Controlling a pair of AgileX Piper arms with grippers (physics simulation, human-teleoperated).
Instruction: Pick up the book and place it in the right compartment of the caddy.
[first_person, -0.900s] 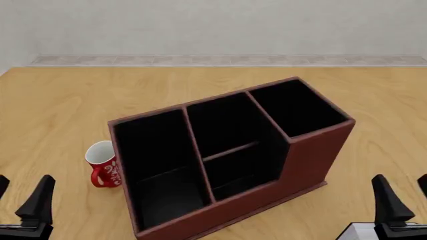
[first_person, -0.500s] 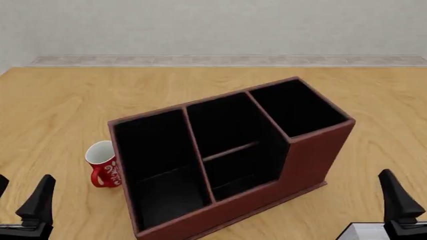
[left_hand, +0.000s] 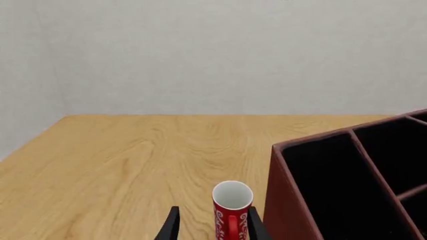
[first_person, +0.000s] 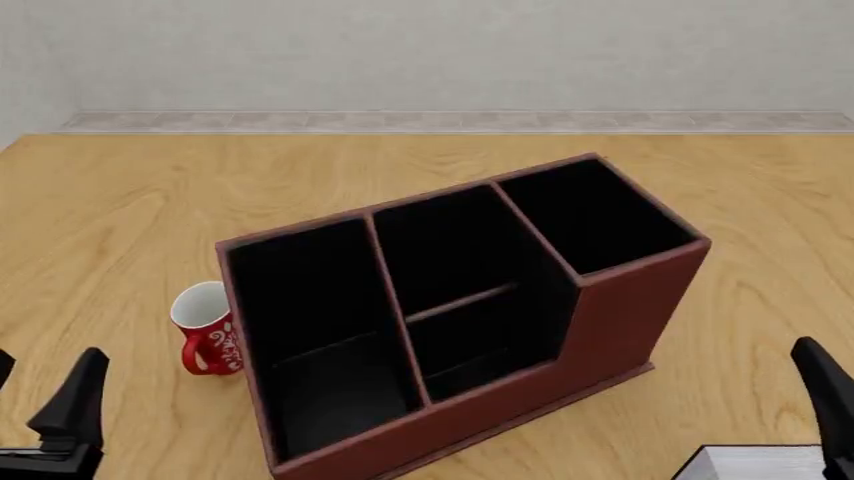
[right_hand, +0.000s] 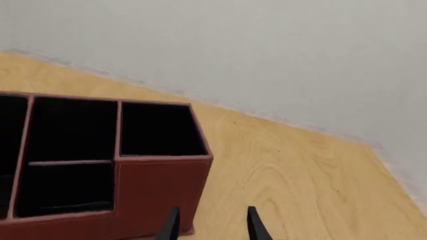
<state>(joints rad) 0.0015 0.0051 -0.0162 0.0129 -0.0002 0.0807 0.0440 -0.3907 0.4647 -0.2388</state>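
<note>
The dark red-brown caddy (first_person: 607, 310) stands in the middle of the table, with its tall right compartment (first_person: 587, 212) empty. It also shows in the left wrist view (left_hand: 283, 200) and the right wrist view (right_hand: 157, 187). A flat white-grey slab with a dark edge, seemingly the book (first_person: 754, 463), lies at the bottom right frame edge, right of the caddy. My right gripper (first_person: 834, 405) hovers over it, open and empty (right_hand: 212, 227). My left gripper (first_person: 38, 395) is open and empty (left_hand: 213, 232), near the table's front left.
A small red-and-white mug (first_person: 207, 330) stands upright just left of the caddy, in line with my left gripper's fingers in the left wrist view (left_hand: 232, 210). Bare wooden table (first_person: 160, 200) stretches to the back wall.
</note>
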